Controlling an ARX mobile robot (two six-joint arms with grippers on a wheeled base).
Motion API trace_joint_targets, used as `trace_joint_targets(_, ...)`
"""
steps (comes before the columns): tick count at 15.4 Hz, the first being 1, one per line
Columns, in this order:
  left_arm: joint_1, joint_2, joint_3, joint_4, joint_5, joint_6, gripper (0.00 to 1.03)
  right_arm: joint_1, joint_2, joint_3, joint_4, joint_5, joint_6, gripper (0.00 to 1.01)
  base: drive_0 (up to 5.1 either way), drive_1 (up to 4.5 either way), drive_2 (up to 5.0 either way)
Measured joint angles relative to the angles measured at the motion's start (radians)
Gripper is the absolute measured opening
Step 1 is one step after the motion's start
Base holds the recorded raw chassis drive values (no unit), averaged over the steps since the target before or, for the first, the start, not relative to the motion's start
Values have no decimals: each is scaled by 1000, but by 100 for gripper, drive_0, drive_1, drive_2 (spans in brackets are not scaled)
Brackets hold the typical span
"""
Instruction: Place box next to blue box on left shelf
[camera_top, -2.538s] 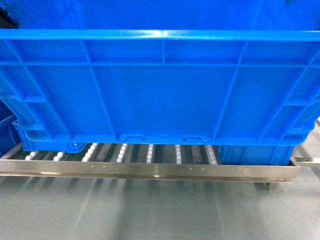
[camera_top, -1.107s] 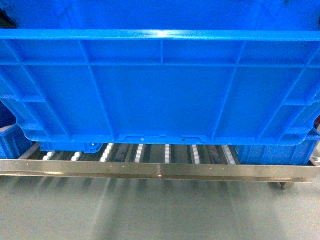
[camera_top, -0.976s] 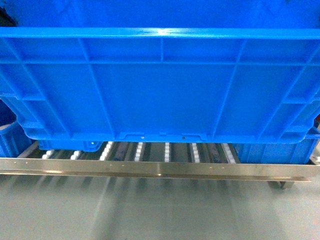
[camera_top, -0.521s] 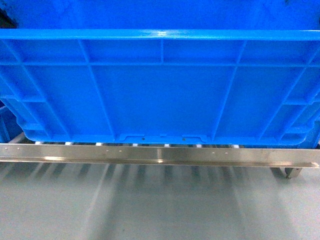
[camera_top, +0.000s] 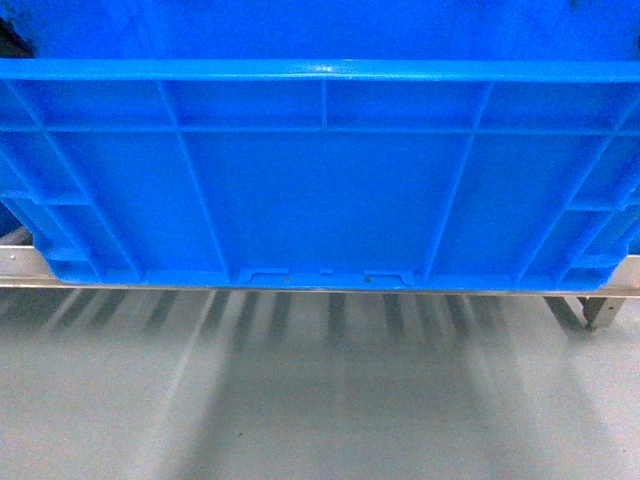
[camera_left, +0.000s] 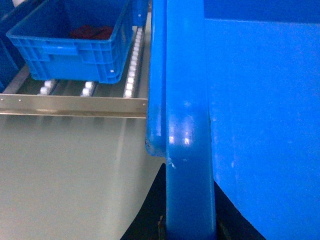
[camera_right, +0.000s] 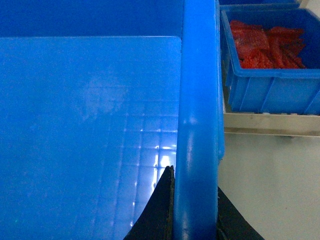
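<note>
The box (camera_top: 320, 170), a large bright-blue ribbed crate, fills the head view. My left gripper (camera_left: 190, 222) is shut on its left rim, one black finger on each side. My right gripper (camera_right: 196, 215) is shut on its right rim in the same way. The left shelf shows in the left wrist view as white rollers (camera_left: 133, 70) behind a silver front bar (camera_left: 75, 106). On those rollers stands a smaller blue box (camera_left: 75, 42) with red contents, left of the box I hold. In the head view only the bar's ends (camera_top: 18, 262) show below the crate.
To the right, another blue bin (camera_right: 270, 65) full of red parts sits behind a steel bar (camera_right: 270, 131). A shelf leg (camera_top: 590, 312) stands at the lower right of the head view. Grey floor (camera_top: 320, 400) lies in front of the rack.
The view has closed in on the rack: the front bar rose in the head view and the rollers slipped out of sight behind the crate's bottom edge. Both grippers still hold the rims.
</note>
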Motion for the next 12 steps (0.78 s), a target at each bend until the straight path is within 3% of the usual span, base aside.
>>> trace_joint_targets(12, 0, 0, 0, -1, 0, 0, 6, 0, 0, 0, 0, 0, 0, 8, 0, 0, 0)
